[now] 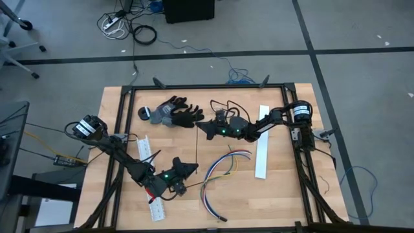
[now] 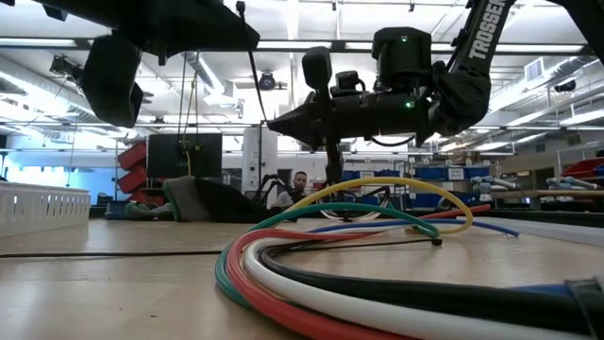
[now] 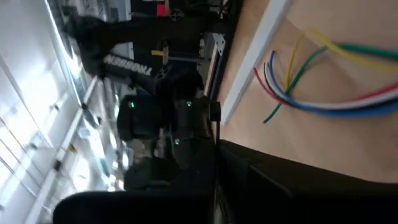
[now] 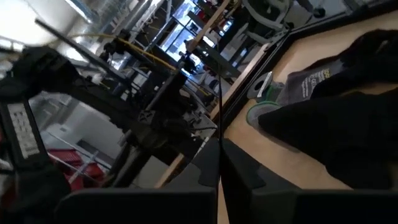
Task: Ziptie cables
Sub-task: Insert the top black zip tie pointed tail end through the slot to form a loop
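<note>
While the cables (image 1: 218,176) lie loose at the lower centre of the high view, fanned in open curves on the counter (image 1: 284,194) and bound only at their near end by a dark band, the task stands at its opening stage. No other tie encircles them; in the low view they fill the foreground, their coloured far ends spreading apart. Just left of them the left hand (image 1: 191,168) hangs above the counter, pointing toward frame centre; it is closed. From it a thin black strip (image 1: 196,144), probably the zip tie, runs straight up the frame to the right hand (image 1: 202,127), which appears closed on the strip's far end, as the right wrist view suggests. Both hands are apart from the cables. A long white strip (image 1: 262,142) lies right of centre, and black gloves (image 1: 173,111) rest beyond, at upper centre. Left to do, by this evidence: gather the cables, pass the strip around them, thread and tighten it.
</note>
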